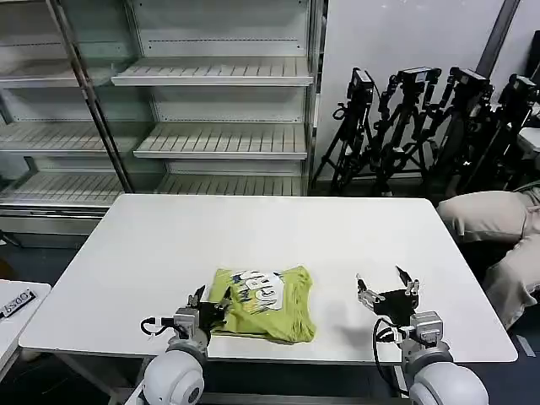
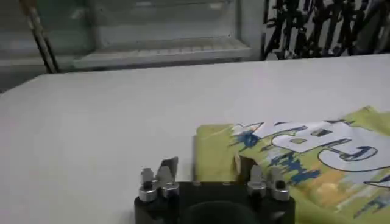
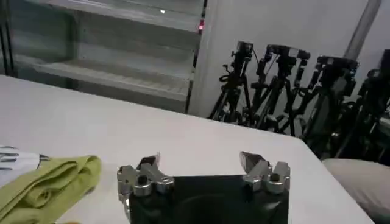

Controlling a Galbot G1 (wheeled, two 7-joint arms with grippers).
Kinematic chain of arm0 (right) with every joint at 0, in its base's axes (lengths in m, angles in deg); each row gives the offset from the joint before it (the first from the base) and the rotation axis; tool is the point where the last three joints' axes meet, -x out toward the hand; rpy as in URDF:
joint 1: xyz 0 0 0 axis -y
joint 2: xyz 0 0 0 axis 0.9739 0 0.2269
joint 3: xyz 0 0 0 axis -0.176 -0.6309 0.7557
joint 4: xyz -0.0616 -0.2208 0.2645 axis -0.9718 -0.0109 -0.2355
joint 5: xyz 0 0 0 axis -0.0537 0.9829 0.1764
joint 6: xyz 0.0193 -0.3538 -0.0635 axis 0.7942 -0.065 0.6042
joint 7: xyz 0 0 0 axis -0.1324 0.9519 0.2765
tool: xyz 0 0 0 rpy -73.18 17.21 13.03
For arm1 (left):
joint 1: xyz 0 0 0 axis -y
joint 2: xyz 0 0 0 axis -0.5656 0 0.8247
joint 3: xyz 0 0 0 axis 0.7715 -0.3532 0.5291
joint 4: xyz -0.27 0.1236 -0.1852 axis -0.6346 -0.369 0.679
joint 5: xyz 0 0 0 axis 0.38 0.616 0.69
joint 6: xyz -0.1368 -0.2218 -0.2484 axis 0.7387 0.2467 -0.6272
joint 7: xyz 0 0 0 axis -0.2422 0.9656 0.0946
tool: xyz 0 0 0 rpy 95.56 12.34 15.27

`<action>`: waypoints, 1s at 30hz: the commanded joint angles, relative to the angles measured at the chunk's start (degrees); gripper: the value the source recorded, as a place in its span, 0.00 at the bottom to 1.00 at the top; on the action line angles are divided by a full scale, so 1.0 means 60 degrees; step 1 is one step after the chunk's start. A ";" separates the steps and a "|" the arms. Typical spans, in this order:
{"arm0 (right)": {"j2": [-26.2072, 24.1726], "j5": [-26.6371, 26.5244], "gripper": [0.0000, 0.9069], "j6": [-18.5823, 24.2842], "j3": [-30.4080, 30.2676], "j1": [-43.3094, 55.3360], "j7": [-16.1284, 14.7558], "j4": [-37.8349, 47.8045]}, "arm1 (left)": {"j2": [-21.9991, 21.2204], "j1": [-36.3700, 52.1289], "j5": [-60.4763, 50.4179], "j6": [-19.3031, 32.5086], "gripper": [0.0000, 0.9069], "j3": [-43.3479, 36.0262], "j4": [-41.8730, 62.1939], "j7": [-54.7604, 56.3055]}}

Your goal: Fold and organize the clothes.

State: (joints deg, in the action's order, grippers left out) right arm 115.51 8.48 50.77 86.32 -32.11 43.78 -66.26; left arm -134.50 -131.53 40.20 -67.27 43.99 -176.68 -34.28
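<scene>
The clothes are one lime T-shirt [image 1: 268, 305] with a white and blue print, folded into a rough square near the table's front edge. It also shows in the left wrist view [image 2: 292, 152] and, as a folded edge, in the right wrist view [image 3: 42, 182]. My left gripper [image 1: 209, 304] is low at the shirt's left edge and open [image 2: 206, 165]. The shirt's near corner lies between its fingers, one finger over bare table and the other against the fabric. My right gripper [image 1: 386, 283] stands open over bare table to the right of the shirt [image 3: 200, 161], holding nothing.
The white table [image 1: 253, 228] has bare room behind and on both sides of the shirt. A seated person's legs in beige trousers are past the right edge. Camera tripods [image 1: 422, 126] and metal shelves [image 1: 219, 110] stand behind. A small white surface [image 1: 13, 308] sits at the left.
</scene>
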 commanded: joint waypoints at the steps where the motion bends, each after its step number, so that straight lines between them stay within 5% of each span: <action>1: 0.0019 -0.0001 1.00 -0.0001 -0.0027 -0.0005 0.0007 0.0017 | -0.0088 -0.0086 0.0946 -0.0090 0.01 0.0023 0.0235 0.0308; 9: 0.0033 0.0006 1.00 0.0012 -0.0097 0.0037 0.0013 0.0053 | 0.0533 -0.0082 -0.0513 -0.0090 0.01 0.0683 0.0256 -0.0823; 15: 0.0020 -0.0002 1.00 0.0104 -0.0036 0.0020 0.0007 0.0005 | 0.2746 -0.0441 -0.1452 -0.0105 0.00 0.3409 0.0092 -0.2542; 18: 0.0022 -0.0012 1.00 0.0161 0.0002 0.0001 -0.0006 -0.0004 | 0.4129 -0.0909 -0.1318 -0.0106 0.00 0.5041 0.0180 -0.3327; 19: 0.0032 -0.0015 1.00 0.0203 0.0003 0.0001 -0.0008 0.0000 | 0.5238 -0.1192 -0.1252 -0.0112 0.00 0.5917 0.0346 -0.3894; 22: 0.0056 -0.0019 1.00 0.0285 -0.0015 0.0016 -0.0023 0.0061 | 0.6452 -0.1631 -0.1005 -0.0116 0.00 0.7225 0.0665 -0.4638; 26: 0.0086 -0.0017 1.00 0.0345 -0.0039 0.0050 -0.0023 0.0114 | 0.6894 -0.1451 -0.0607 -0.0145 0.00 0.7624 0.0230 -0.4895; 30: 0.0072 -0.0010 1.00 0.0350 0.0015 -0.0024 -0.0016 0.0108 | 0.5932 -0.1371 -0.0484 -0.0160 0.00 0.6274 -0.1807 -0.4401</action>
State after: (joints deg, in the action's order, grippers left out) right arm 116.00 8.38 52.60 86.11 -31.96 43.64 -65.75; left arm -107.84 -137.69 36.34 -68.37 74.21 -175.03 -54.41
